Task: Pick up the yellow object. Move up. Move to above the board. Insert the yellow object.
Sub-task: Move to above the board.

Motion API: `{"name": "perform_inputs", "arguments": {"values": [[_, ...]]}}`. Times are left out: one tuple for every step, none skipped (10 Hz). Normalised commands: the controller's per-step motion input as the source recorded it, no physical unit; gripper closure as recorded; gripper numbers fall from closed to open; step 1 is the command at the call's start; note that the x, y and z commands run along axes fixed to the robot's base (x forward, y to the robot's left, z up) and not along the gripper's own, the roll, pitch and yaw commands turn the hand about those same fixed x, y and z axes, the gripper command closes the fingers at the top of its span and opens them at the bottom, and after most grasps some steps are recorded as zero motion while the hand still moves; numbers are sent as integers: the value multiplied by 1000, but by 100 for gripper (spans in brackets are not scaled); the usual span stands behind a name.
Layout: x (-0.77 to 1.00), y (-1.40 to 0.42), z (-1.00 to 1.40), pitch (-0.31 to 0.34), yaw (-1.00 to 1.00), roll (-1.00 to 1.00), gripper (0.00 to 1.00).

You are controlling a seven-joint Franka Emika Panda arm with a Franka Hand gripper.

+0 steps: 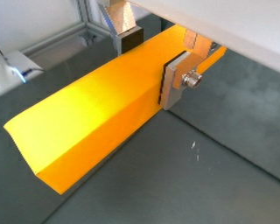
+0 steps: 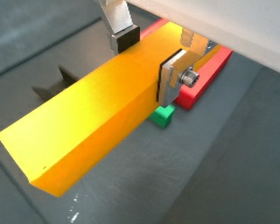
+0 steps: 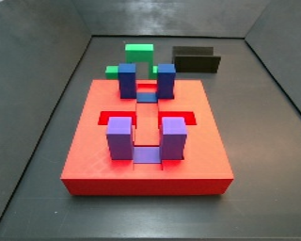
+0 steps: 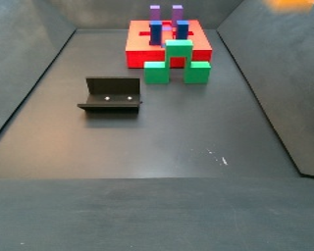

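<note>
The desk (image 4: 173, 147) is a dark grey floor enclosed by dark walls. Left to right in a side view: the fixture (image 4: 110, 95), green blocks (image 4: 177, 61), and behind them the red board (image 4: 138, 44). In both wrist views the pincer (image 1: 154, 54) is closed on the yellow bar (image 1: 95, 109), raised above the desk; the bar's orange edge probably shows at a side view's corner (image 4: 293, 4).

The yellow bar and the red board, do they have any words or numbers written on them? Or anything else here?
No text to read anywhere.
The yellow object, clamped in the gripper up off the floor: plain.
The board: no letters or numbers.
The green blocks and the fixture: unmarked.
</note>
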Motion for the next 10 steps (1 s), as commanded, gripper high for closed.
{"name": "perform_inputs", "arguments": {"values": [[39, 4, 290, 51, 3, 6, 100], [606, -1400, 204, 150, 152, 28, 100], [598, -1400, 195, 167, 151, 33, 100], [626, -1400, 195, 211, 109, 53, 100], [651, -1400, 204, 202, 49, -28, 100], [656, -1400, 208, 181, 26, 11, 100], [655, -1400, 209, 163, 29, 22, 100], [687, -1400, 218, 152, 16, -6, 100], [703, -1400, 227, 149, 16, 5, 100], [529, -973, 163, 160, 5, 44, 100]]}}
